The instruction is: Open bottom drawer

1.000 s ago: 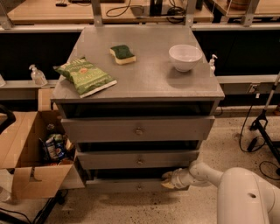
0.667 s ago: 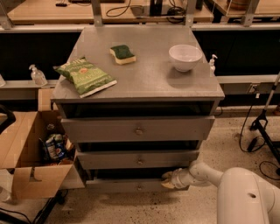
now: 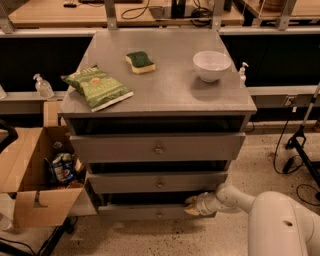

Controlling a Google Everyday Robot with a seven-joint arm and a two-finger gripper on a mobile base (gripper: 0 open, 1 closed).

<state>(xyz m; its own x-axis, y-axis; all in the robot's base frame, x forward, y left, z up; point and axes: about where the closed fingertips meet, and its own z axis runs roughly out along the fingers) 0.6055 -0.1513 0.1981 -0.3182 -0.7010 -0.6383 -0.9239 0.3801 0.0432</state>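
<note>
Arm: the white arm [image 3: 236, 197] comes in from the low right corner, out of a rounded white body [image 3: 282, 225], and reaches left toward the cabinet.
Gripper: the gripper [image 3: 192, 205] is low at the cabinet front, against the right part of the bottom drawer, at the height of its upper edge. It is closed; whether it holds anything, I cannot tell.
Bottom drawer: the bottom drawer [image 3: 135, 212] is the lowest grey front, close to the floor, with a small round knob [image 3: 159, 215] at its centre. A dark gap lies above it.
Cardboard box: an open brown box [image 3: 30, 200] stands on the floor left of the cabinet, with packets inside.
Middle drawer: the middle drawer [image 3: 125, 182] is a wider grey front, just above the bottom one.
Top drawer: the top drawer [image 3: 115, 147] is the tallest and widest front.
Cabinet top: the grey cabinet top [image 3: 170, 87] carries a green chip bag [image 3: 97, 87] at the left, a green and yellow sponge [image 3: 140, 61] farther back, and a white bowl [image 3: 211, 65] at the right.
Bottles: one pump bottle [image 3: 43, 86] stands behind the cabinet at the left, another [image 3: 243, 73] at the right.
Far: a wooden table [image 3: 50, 12] with cables runs across the back.
</note>
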